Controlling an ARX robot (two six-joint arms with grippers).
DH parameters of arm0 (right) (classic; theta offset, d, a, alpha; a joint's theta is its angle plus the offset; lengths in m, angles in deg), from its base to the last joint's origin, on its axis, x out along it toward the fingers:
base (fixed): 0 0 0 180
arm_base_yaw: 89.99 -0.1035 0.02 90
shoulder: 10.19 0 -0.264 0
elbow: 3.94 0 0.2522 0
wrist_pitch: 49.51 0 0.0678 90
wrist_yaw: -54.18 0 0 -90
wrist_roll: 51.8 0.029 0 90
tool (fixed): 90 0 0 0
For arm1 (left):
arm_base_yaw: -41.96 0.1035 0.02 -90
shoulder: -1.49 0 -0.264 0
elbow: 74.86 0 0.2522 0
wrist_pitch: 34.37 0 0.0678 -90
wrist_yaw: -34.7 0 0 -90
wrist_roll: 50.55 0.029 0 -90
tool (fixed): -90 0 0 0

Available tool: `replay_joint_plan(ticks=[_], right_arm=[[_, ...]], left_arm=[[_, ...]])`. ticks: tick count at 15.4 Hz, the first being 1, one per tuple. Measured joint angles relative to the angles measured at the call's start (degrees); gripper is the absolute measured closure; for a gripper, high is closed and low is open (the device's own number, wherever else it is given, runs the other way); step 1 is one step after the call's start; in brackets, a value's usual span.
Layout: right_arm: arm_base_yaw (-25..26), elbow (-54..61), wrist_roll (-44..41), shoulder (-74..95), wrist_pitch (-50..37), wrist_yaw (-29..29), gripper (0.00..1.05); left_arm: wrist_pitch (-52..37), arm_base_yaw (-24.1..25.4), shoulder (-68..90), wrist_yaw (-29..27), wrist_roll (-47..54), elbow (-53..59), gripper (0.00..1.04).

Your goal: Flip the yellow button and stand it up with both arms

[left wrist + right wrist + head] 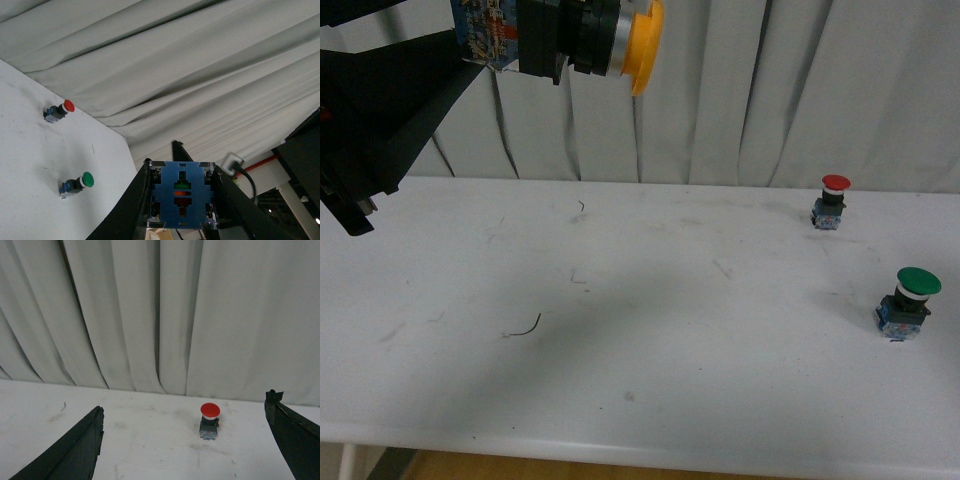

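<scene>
Presently, front view: the left gripper (pixel 470 50) holds the yellow button (pixel 585 35) high above the bench (pixel 620 330), on its side, cap pointing right.

Left wrist view: the jaws pinch its blue contact block (pixel 182 194).

Right wrist view: the right gripper (pixel 185 405) is spread and empty.

Judgement: the button is lifted; handover, flip and standing are not yet done.

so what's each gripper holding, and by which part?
Left gripper holds the yellow button by its blue contact block, raised in the air. Right gripper is open, holding nothing.
</scene>
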Motion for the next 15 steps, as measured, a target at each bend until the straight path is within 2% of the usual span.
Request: replay_joint_plan(ticks=[1, 4, 8, 9, 10, 11, 15], right_arm=[[-1.75, -12.57, -0.11, 11.98, 3.93, -0.35, 0.06], [-4.7, -9.05, 5.16, 6.14, 0.15, 6.78, 0.06], [-9.79, 3.34, 25.75, 0.24, -15.56, 22.1, 0.06], [-11.58, 6.12, 33.9, -0.61, -20.33, 26.95, 0.06], [-12.68, 7.26, 40.37, 0.22, -20.17, 29.55, 0.06], [-13.2, 7.39, 47.12, 2.75, -20.0, 30.6, 0.06], [-15.12, 5.46, 59.36, 9.05, -19.67, 30.49, 0.06]], left_arm=[[0.04, 0.79, 0.81, 0.13, -0.04, -0.52, 0.74], [0.02, 1.09, 2.16, 0.66, -0.04, -1.11, 0.74], [0.07, 1.03, 4.11, 0.76, -0.04, -1.46, 0.74], [0.04, 1.03, 4.13, 0.76, -0.02, -1.49, 0.74], [0.04, 1.09, 4.13, 0.76, -0.02, -1.49, 0.74], [0.04, 1.09, 4.13, 0.76, -0.02, -1.53, 0.74], [0.02, 1.07, 4.15, 0.76, 0.0, -2.4, 0.74]])
